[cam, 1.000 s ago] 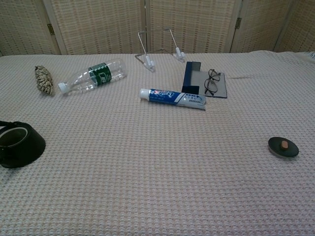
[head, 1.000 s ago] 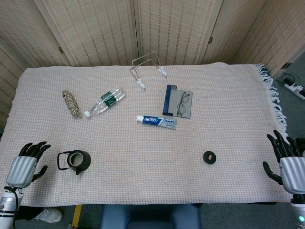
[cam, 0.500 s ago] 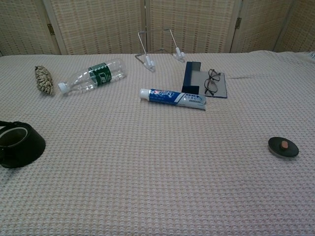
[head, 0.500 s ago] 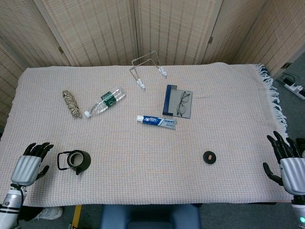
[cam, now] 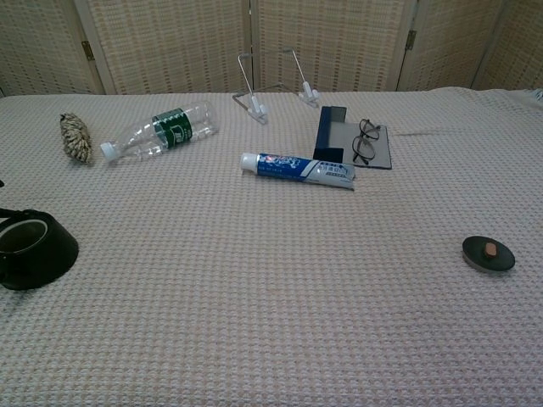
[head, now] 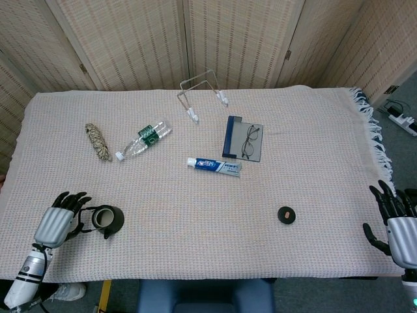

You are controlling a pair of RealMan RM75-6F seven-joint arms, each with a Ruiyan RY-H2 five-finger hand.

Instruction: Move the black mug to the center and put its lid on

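Black mug [head: 106,220] upright at the tabletop's [head: 195,208] near-left edge, lid [head: 285,214] lying well apart on the near-right. Left hand [head: 60,220] just beside the mug's handle, fingers spread, holding nothing. Right hand [head: 397,222] off the right edge, fingers apart, empty.

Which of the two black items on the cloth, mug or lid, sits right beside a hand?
The black mug: the left hand is at its handle. The lid lies alone, away from the right hand.
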